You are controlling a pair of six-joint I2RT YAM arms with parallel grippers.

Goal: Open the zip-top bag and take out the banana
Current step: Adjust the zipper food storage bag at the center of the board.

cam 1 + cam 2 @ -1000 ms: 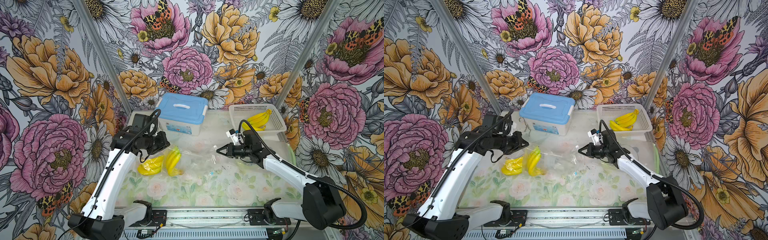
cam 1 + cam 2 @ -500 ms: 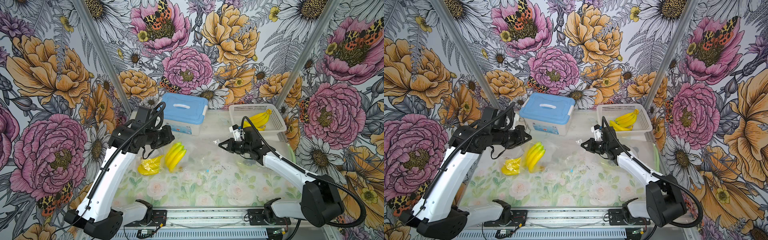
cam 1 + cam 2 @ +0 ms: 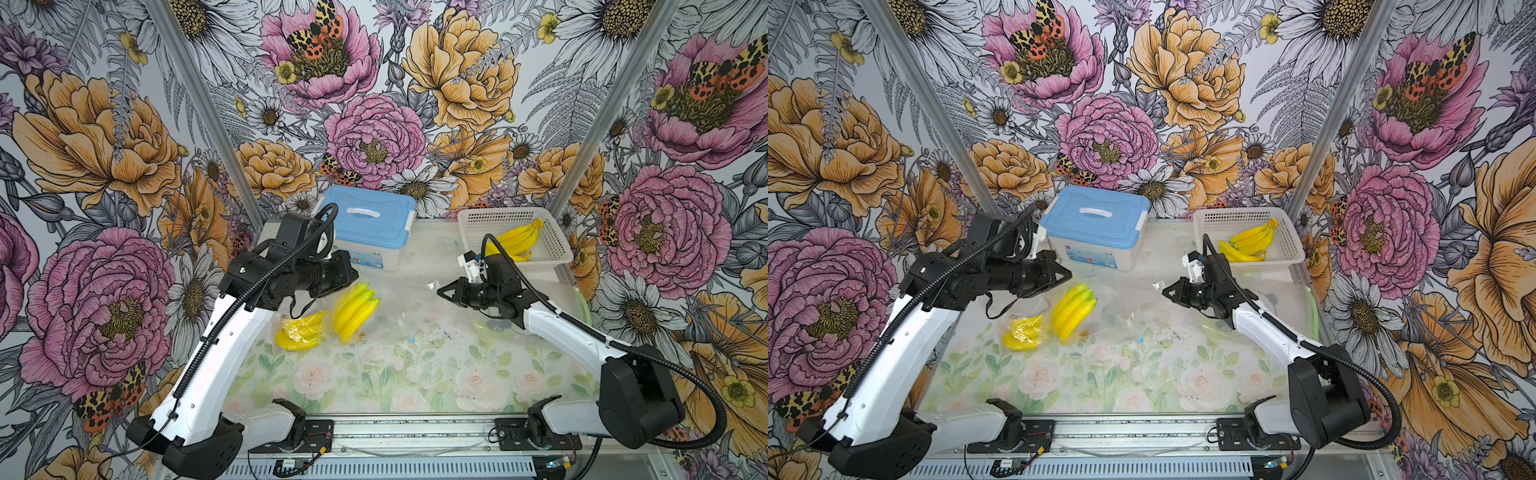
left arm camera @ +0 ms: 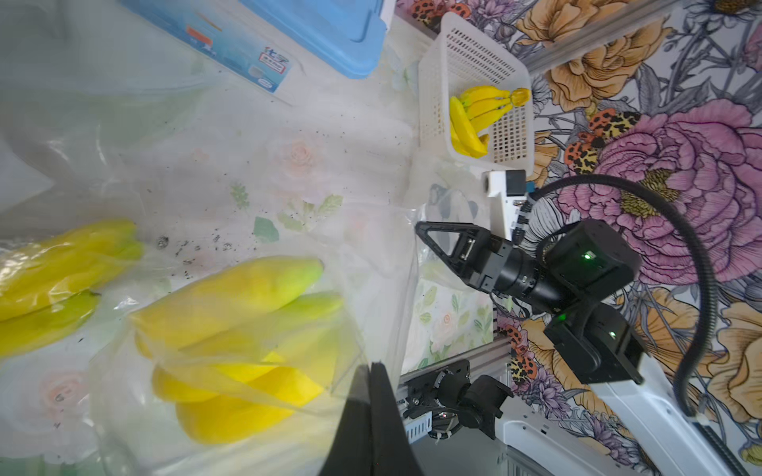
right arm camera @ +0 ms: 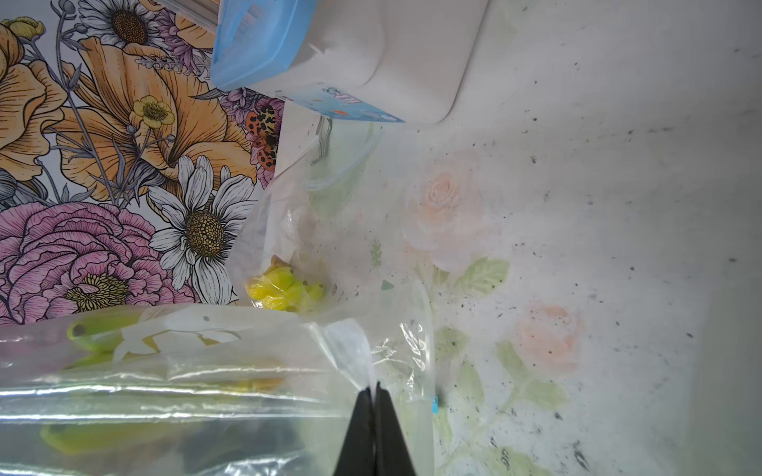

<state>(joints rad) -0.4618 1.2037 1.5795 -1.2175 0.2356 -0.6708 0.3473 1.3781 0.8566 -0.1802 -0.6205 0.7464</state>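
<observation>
Evidently both are clenched on the bag point(image 3: 401, 309): left gripper point(image 3: 352, 277) pinches film beside the banana point(image 3: 355, 311), right gripper point(image 3: 441, 291) its far corner, prob. to tug the zip apart.

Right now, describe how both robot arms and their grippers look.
The left arm and right arm have white link shells with black joint housings and bases. A black ribbed cable hose loops along each. The left gripper and right gripper have black, triangular open-frame fingers. Green lights glow on the right arm's joints.
</observation>
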